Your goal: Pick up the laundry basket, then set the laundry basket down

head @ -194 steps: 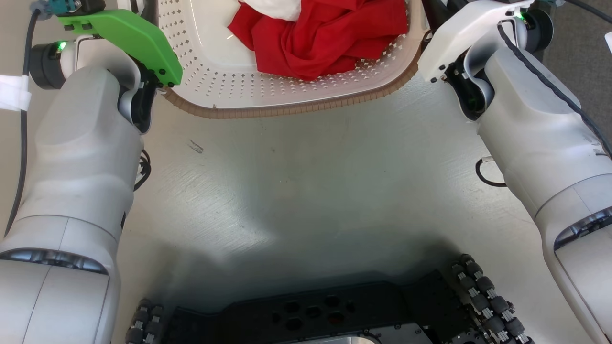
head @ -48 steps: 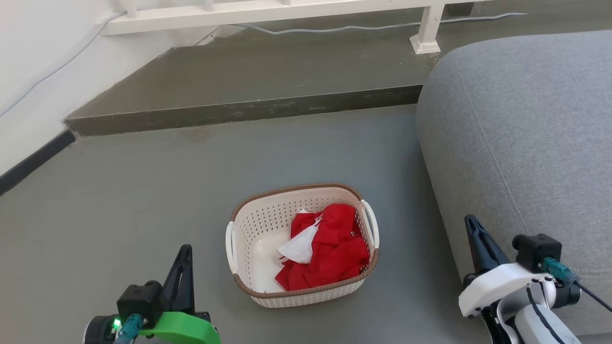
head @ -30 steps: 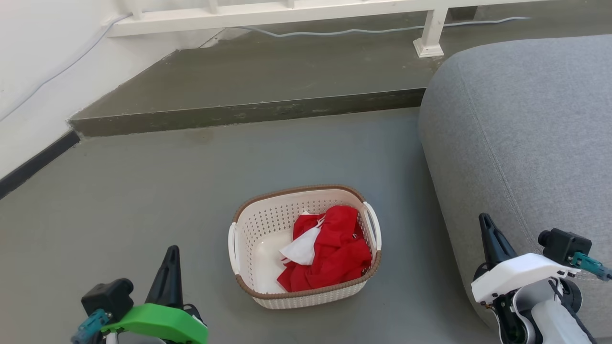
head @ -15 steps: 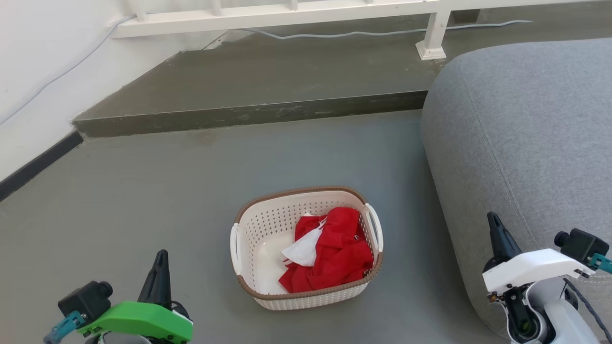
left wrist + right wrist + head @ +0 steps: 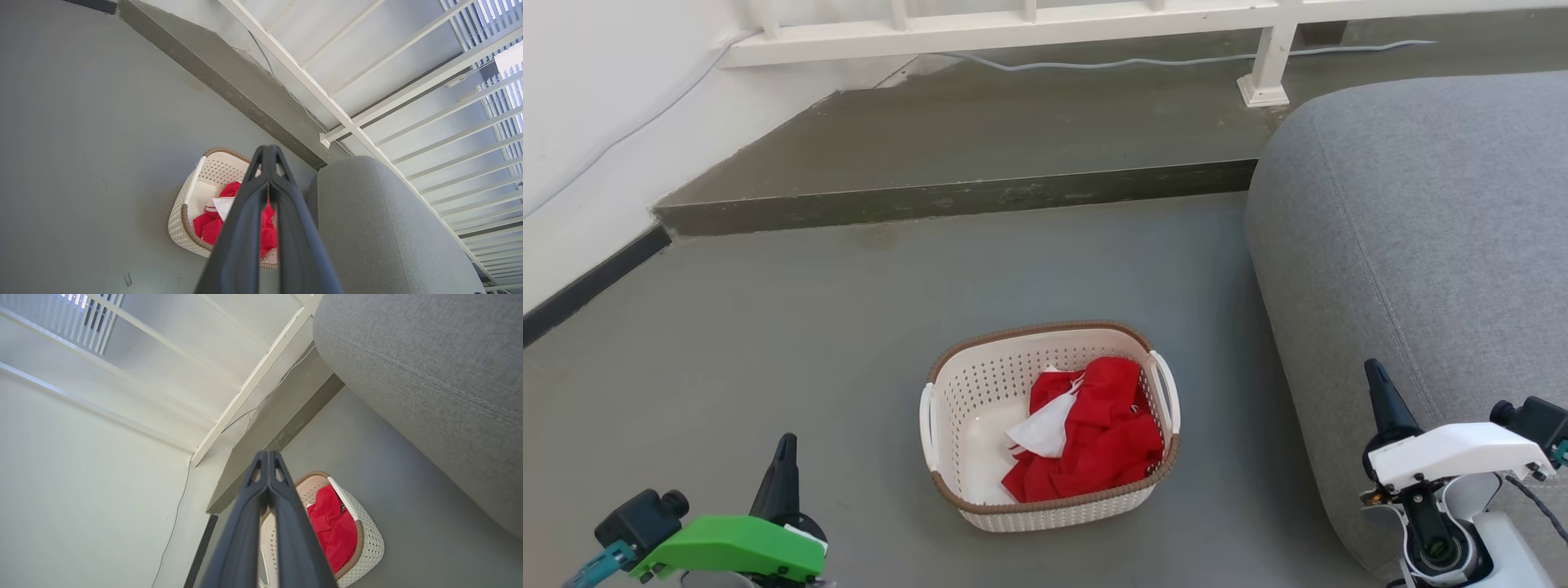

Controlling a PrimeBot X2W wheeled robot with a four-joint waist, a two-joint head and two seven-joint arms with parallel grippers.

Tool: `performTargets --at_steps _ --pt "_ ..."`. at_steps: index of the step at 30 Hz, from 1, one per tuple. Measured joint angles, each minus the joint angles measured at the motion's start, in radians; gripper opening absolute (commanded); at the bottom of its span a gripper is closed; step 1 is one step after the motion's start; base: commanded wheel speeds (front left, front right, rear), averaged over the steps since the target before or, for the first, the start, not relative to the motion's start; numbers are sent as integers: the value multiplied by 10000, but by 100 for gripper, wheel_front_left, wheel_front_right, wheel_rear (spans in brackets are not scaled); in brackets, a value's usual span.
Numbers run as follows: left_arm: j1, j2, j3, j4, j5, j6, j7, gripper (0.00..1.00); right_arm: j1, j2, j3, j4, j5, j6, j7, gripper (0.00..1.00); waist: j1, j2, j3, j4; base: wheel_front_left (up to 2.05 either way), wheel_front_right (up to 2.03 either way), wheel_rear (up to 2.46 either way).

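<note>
- The laundry basket [image 5: 1037, 328] stands upright on the grey floor [image 5: 768, 343]. It sits well short of the raised step's [image 5: 980, 147] front edge and near the grey upholstered seat [image 5: 1421, 229], with a strip of floor between them.
- Its brown rim is broken at the two sides by the white handles. One white handle [image 5: 925, 416] sits on the side towards the robot's left, the other [image 5: 1168, 392] on the side towards the seat.
- A crumpled red cloth [image 5: 1107, 433] fills the half of the basket nearer the seat. A white piece [image 5: 1041, 429], probably fabric, lies against it, and the bare basket bottom shows beside them.
- The left gripper [image 5: 784, 457] is at the lower left of the head view, off the basket and well apart from it. In its own wrist view the fingers [image 5: 261, 196] are pressed together at the tips and hold nothing.
- The right gripper [image 5: 1376, 380] is at the lower right in front of the seat's side, also clear of the basket. Its fingers [image 5: 282, 506] meet tip to tip and hold nothing.
- A white railing [image 5: 1013, 24] and a pale cable [image 5: 1135, 59] run along the far side of the step. A white wall [image 5: 588, 122] borders the floor's left edge.
</note>
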Motion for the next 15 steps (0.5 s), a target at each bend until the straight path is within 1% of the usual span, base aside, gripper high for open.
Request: performTargets --at_steps 1,12,15 --pt "-3 2 42 27 -161 -29 63 0 -3 12 -40 -4 111 54 33 0 0 0 -4 5 0 0 0" --pt "-222 12 328 127 -1561 -240 353 0 -65 86 -453 -52 1377 151 395 0 0 0 -48 55 0 0 0" --pt "-229 12 453 194 -1919 -268 426 0 -132 117 -591 -79 1791 253 506 0 0 0 -62 71 0 0 0"
